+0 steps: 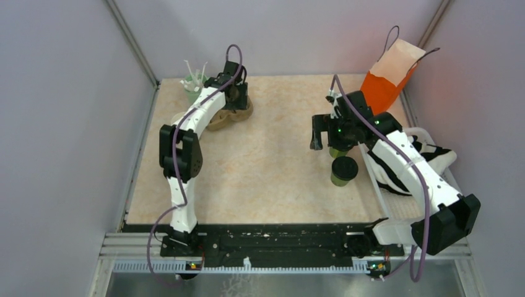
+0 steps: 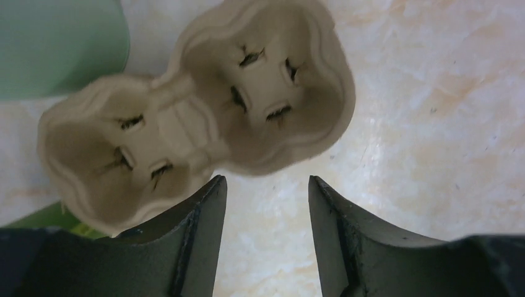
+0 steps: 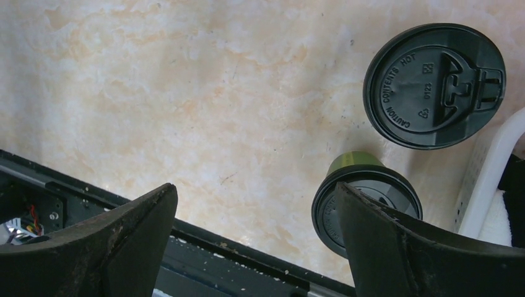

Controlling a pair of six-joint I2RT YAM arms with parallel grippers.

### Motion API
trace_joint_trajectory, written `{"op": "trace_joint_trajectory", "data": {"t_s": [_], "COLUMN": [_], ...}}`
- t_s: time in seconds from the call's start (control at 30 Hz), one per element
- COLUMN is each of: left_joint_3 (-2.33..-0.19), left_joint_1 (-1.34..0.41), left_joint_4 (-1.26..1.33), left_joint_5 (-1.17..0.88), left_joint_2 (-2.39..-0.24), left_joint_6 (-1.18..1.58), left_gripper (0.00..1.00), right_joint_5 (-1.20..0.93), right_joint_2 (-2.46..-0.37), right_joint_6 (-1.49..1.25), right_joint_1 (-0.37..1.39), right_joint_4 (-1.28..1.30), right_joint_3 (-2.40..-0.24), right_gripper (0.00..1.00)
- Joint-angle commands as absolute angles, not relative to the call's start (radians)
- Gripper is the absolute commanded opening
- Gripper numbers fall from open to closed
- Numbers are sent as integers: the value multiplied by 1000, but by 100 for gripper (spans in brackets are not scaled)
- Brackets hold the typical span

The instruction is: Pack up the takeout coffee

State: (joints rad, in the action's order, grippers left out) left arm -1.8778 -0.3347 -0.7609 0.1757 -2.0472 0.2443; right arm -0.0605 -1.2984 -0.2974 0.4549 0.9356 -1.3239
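Marbled table, near right edge: takeout coffee (image 1: 344, 171) stands exposed; second lidded cup (image 1: 337, 152) is largely hidden under right gripper (image 3: 254, 192), jaws apart. Left gripper (image 2: 266, 182) hangs above pulp carrier (image 2: 260, 93), parted, empty.

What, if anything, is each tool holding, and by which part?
Nothing is held. The left tool is open near the pulp cup carrier. The right tool is open beside two lidded cups, gripping neither.
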Motion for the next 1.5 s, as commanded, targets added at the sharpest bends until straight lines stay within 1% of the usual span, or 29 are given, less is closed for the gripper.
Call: {"op": "trace_joint_trajectory", "data": {"t_s": [0.0,0.03,0.1,0.13,0.2,0.33,0.4,0.5,0.67,0.73,0.8,0.9,0.97,1.07,1.17,1.33,1.47], "left_joint_3": [-2049,-2076,-2137,-2169,-2207,-2206,-2207,-2206,-2206,-2207,-2206,-2203,-2202,-2202,-2203,-2204,-2207], "left_joint_1": [-332,-331,-330,-330,-331,-331,-331,-331,-332,-331,-333,-331,-331,-332,-332,-331,-331], "left_joint_4": [-698,-689,-693,-707,-727,-720,-715,-714,-714,-714,-713,-715,-716,-713,-709,-715,-719], "left_joint_5": [103,82,60,53,46,44,36,27,23,21,16,13,13,8,8,10,11], "left_joint_2": [-2137,-2158,-2208,-2233,-2271,-2298,-2306,-2319,-2329,-2329,-2325,-2316,-2313,-2309,-2310,-2307,-2301], "left_joint_6": [220,222,227,230,236,248,252,259,264,267,265,265,269,272,273,273,270], "left_gripper": [58,59,65,66,65,62,59,53,41,38,38,46,46,41,33,30,22], "right_joint_5": [-108,-98,-92,-94,-95,-90,-94,-97,-99,-105,-106,-110,-109,-112,-114,-119,-123], "right_joint_2": [-1289,-1300,-1319,-1323,-1320,-1320,-1319,-1311,-1292,-1291,-1291,-1289,-1290,-1292,-1291,-1292,-1297], "right_joint_6": [-249,-241,-224,-218,-209,-195,-193,-193,-194,-194,-195,-194,-193,-190,-189,-187,-186], "right_joint_1": [447,448,447,448,448,445,447,446,446,446,447,447,446,447,446,447,447], "right_joint_4": [905,909,918,918,913,913,911,908,904,903,904,901,899,899,899,898,897], "right_joint_3": [-1356,-1364,-1385,-1387,-1382,-1380,-1378,-1368,-1349,-1346,-1343,-1339,-1339,-1339,-1337,-1334,-1334], "right_gripper": [97,97,97,96,97,96,96,96,97,96,96,96,96,97,96,96,96]}}
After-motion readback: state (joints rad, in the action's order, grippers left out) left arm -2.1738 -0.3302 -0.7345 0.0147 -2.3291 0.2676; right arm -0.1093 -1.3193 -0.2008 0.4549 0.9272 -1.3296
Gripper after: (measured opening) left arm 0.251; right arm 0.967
